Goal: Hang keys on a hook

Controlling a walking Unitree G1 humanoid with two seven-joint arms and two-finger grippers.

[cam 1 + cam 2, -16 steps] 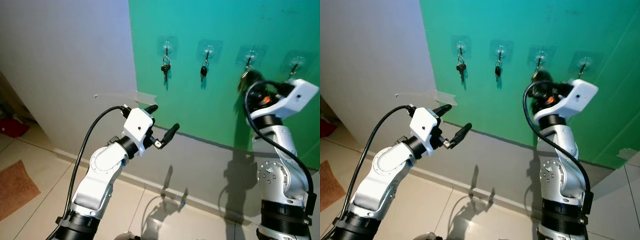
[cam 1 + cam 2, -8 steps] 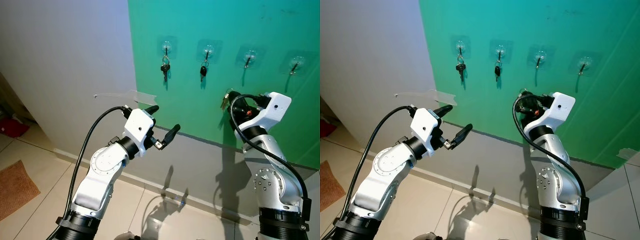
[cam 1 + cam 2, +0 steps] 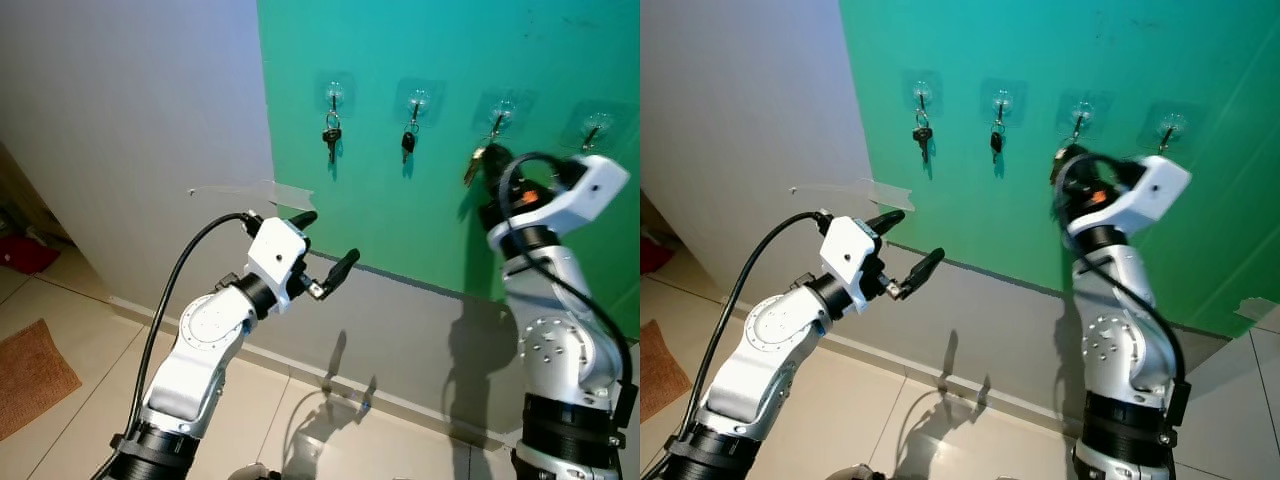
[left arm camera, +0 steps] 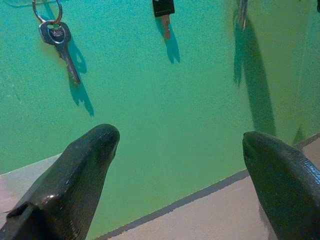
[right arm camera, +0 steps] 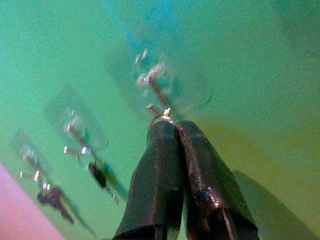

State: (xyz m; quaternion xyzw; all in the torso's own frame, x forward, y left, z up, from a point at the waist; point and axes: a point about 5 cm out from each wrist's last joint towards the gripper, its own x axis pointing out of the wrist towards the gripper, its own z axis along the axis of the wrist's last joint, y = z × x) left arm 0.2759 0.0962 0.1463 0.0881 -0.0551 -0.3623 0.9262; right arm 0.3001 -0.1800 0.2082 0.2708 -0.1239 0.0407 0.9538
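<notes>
Against the green wall [image 3: 420,220], the right tool [image 5: 172,125] pinches the keys [image 3: 476,160] tight just below the third hook [image 3: 497,122]; left tool [image 3: 325,255] gapes wide above the tiled floor [image 3: 60,320].

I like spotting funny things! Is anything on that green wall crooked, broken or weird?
Mostly tidy: four hooks in a row, keys hanging straight on the first and second. One oddity: a strip of clear tape stuck at the green wall's edge. The right gripper, shut on a key ring, is at the third hook.
</notes>
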